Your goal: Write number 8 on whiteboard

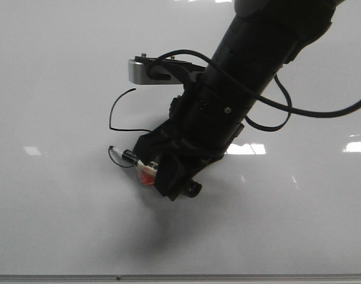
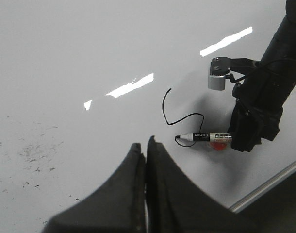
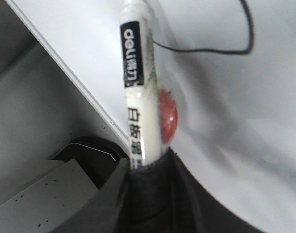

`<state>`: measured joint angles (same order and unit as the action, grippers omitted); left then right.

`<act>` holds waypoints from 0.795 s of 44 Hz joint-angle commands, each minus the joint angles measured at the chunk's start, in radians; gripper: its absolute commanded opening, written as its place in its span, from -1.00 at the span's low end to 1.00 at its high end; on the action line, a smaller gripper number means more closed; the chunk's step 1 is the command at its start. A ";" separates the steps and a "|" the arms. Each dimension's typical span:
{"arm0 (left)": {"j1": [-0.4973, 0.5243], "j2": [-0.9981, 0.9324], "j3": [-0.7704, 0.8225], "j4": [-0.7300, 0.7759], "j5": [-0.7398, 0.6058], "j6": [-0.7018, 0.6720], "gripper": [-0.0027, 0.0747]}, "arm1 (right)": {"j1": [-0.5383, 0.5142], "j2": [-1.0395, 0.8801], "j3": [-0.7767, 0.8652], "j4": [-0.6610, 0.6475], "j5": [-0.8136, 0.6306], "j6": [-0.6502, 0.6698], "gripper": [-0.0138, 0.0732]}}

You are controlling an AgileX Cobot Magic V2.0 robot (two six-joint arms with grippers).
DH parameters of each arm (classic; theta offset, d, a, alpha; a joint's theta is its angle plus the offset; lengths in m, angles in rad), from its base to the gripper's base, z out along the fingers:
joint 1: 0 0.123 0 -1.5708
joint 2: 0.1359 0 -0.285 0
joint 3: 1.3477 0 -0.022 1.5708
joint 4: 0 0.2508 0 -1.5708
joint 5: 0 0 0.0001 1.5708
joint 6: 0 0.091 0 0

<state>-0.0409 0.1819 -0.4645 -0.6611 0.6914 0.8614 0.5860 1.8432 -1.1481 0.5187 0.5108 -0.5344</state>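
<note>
The right gripper [image 1: 163, 174] is clamped on a marker [image 1: 133, 158], whose tip touches the whiteboard [image 1: 50, 207]. The number 8 [image 1: 122, 113] is only partly drawn — an open curve with a horizontal stroke, plus a small loop at the tip. It lies near the board's middle, just beside the gripper. The left gripper [image 2: 146, 155] hangs above the board, apart from the line — jaws pressed together, grasping nothing.
</note>
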 commanded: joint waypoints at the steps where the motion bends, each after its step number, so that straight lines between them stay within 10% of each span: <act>1: -0.001 0.011 -0.023 -0.039 -0.068 -0.009 -0.98 | -0.043 -0.077 -0.029 0.006 -0.026 0.026 -0.82; 35: -0.001 0.013 -0.025 -0.103 -0.070 -0.009 -0.98 | -0.031 -0.219 -0.152 -0.109 0.115 -0.024 -0.82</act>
<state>-0.0409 0.1819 -0.4606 -0.6937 0.6891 0.8614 0.5264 1.7232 -1.2616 0.4455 0.6193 -0.5310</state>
